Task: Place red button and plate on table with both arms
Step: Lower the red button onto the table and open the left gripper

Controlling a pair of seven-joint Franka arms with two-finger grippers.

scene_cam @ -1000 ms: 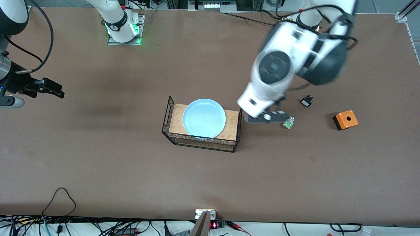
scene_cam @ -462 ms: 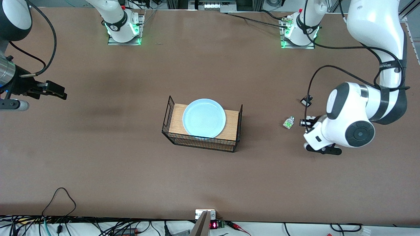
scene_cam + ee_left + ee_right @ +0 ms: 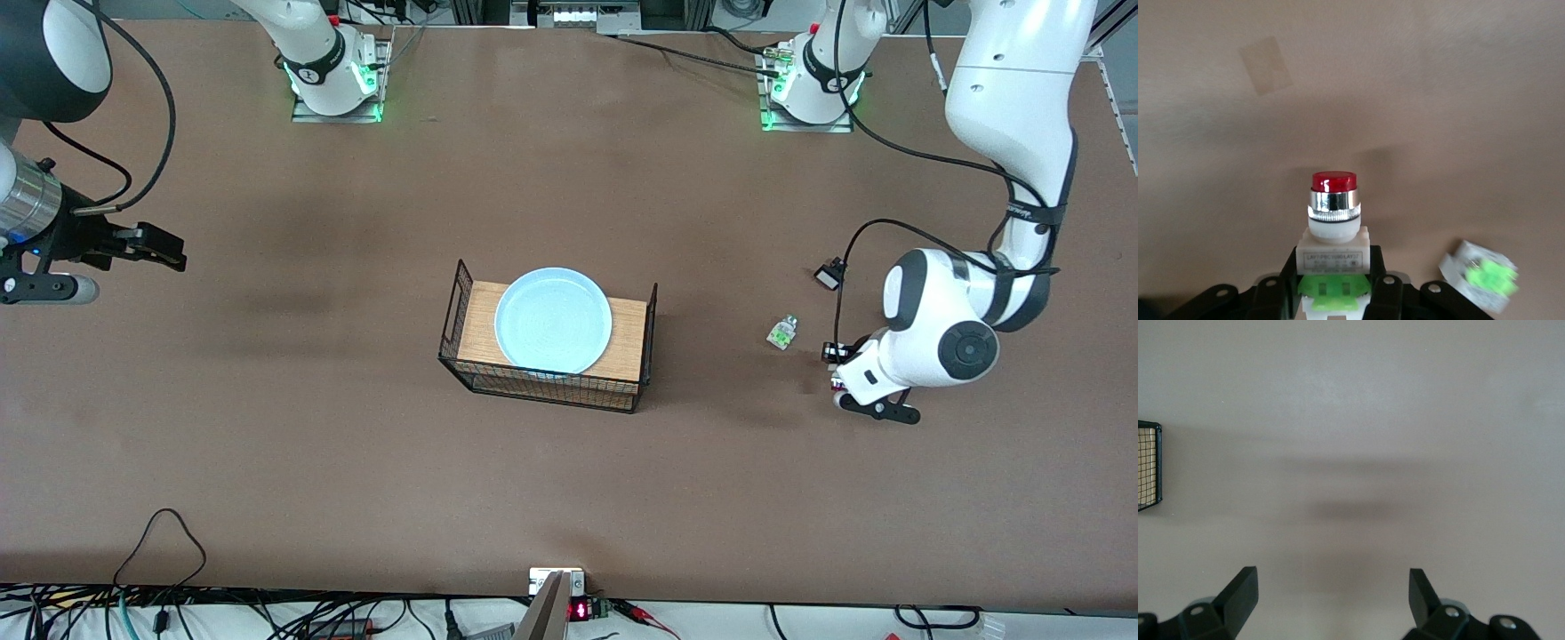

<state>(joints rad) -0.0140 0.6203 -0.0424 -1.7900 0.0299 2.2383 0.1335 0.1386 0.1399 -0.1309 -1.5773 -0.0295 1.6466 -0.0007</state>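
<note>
My left gripper [image 3: 1335, 270] is shut on the red button [image 3: 1333, 220], gripping its white body just above the green clips, with the red cap pointing out over the bare table [image 3: 356, 462]. In the front view this gripper [image 3: 834, 368] is low over the table toward the left arm's end. The pale blue plate [image 3: 553, 320] lies on the wood-topped wire rack [image 3: 471, 342] at mid-table. My right gripper [image 3: 160, 252] is open and empty over bare table toward the right arm's end; its fingers [image 3: 1238, 593] show wide apart.
A white-green piece without a red tip [image 3: 781, 332] lies on the table close to the left gripper and also shows in the left wrist view [image 3: 1478, 283]. A small black part [image 3: 829, 276] lies farther from the front camera. The rack's corner [image 3: 1148, 467] shows in the right wrist view.
The left arm has swung from beside the rack to the left arm's end of the table and come down lower. The right gripper has drifted slightly.
</note>
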